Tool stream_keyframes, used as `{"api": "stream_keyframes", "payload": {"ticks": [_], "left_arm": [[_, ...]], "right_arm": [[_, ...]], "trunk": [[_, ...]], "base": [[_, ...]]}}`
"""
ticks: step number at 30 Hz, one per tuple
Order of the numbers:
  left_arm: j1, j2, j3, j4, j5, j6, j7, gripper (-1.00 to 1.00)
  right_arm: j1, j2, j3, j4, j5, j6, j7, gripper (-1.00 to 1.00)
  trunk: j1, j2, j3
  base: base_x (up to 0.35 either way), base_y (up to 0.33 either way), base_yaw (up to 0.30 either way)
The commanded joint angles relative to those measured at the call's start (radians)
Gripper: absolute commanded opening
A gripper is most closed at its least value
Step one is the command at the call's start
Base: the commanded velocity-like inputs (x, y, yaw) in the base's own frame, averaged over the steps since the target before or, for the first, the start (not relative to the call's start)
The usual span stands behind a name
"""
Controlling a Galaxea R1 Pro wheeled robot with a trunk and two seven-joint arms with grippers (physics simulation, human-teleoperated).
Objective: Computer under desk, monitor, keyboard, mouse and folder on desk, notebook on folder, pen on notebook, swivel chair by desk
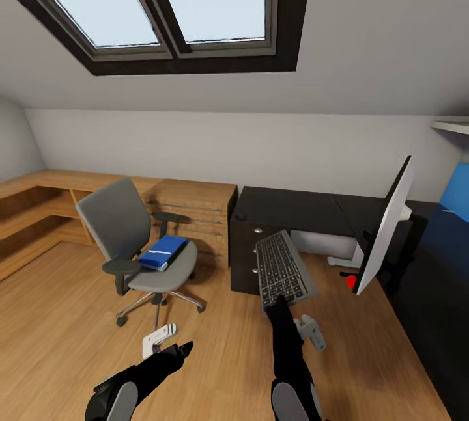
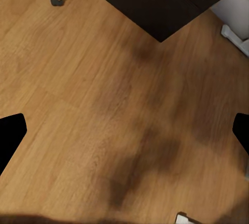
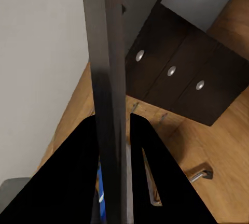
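My right gripper (image 1: 279,304) is shut on the near end of the dark keyboard (image 1: 281,268), holding it in the air in front of the black desk (image 1: 306,209). In the right wrist view the keyboard's thin edge (image 3: 106,79) runs between the two black fingers (image 3: 78,172). The monitor (image 1: 387,232) stands edge-on at the right, white back toward me. The blue folder (image 1: 163,252) lies on the seat of the grey swivel chair (image 1: 117,219), left of the desk. My left gripper (image 1: 179,349) hangs low over the wood floor, open and empty (image 2: 124,136).
A black drawer unit (image 1: 244,258) stands under the desk's left end. Oak shelving (image 1: 195,203) runs along the back wall behind the chair. A small white object (image 1: 158,338) and a grey one (image 1: 311,332) are parts of my own arms. A blue panel (image 1: 456,200) shows far right.
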Motion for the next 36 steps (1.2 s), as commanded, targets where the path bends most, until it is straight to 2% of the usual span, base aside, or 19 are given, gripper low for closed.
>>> {"api": "stream_keyframes", "payload": {"ticks": [1,3,6,9,11,17,23,31,36], "left_arm": [[-0.001,0.001,0.001,-0.001,0.011,0.003,0.009,1.0],[-0.001,0.002,0.002,-0.001,0.011,0.003,0.008,1.0],[-0.001,0.002,0.003,-0.001,0.011,0.003,0.008,1.0],[-0.001,0.003,0.003,-0.001,0.011,0.003,0.008,1.0],[-0.001,0.003,0.004,-0.001,0.011,0.003,0.007,1.0],[-0.001,0.003,0.004,-0.001,0.011,0.002,0.006,1.0],[-0.001,0.001,0.002,-0.001,0.011,0.002,0.006,1.0],[-0.001,0.003,0.005,-0.001,0.009,0.001,0.006,1.0],[-0.001,0.003,0.003,-0.001,0.009,0.002,0.006,1.0]], "right_arm": [[-0.001,0.003,0.003,-0.003,-0.021,-0.007,0.004,-1.0],[-0.001,0.007,0.004,-0.004,-0.038,-0.007,0.006,-1.0],[-0.001,0.01,0.006,-0.005,-0.09,-0.009,0.008,-1.0],[-0.001,0.011,0.006,-0.005,-0.123,-0.009,0.012,-1.0],[-0.001,0.011,0.005,-0.006,-0.174,-0.01,0.074,-1.0],[-0.001,0.008,0.002,-0.006,-0.179,-0.01,0.155,-1.0],[-0.001,0.005,-0.004,-0.006,-0.178,-0.02,0.163,-1.0],[-0.001,0.004,-0.001,-0.002,-0.178,-0.088,0.165,-1.0],[-0.001,0.003,-0.002,-0.001,-0.177,-0.092,0.169,-1.0]], "trunk": [[0.0,-0.001,-0.001],[0.0,-0.001,-0.001],[0.0,-0.001,-0.001],[0.0,-0.001,-0.001],[0.0,-0.001,-0.001],[0.0,-0.001,-0.001],[0.0,-0.001,-0.001],[0.0,-0.001,-0.001],[0.0,-0.001,-0.001]], "base": [[0.0,0.0,0.0],[0.0,0.0,0.0],[0.0,0.0,0.0],[0.0,0.0,0.0],[0.12,0.035,0.0],[0.288,0.094,0.0],[0.099,0.013,0.0],[0.006,0.001,0.0],[0.0,0.0,0.0]]}}
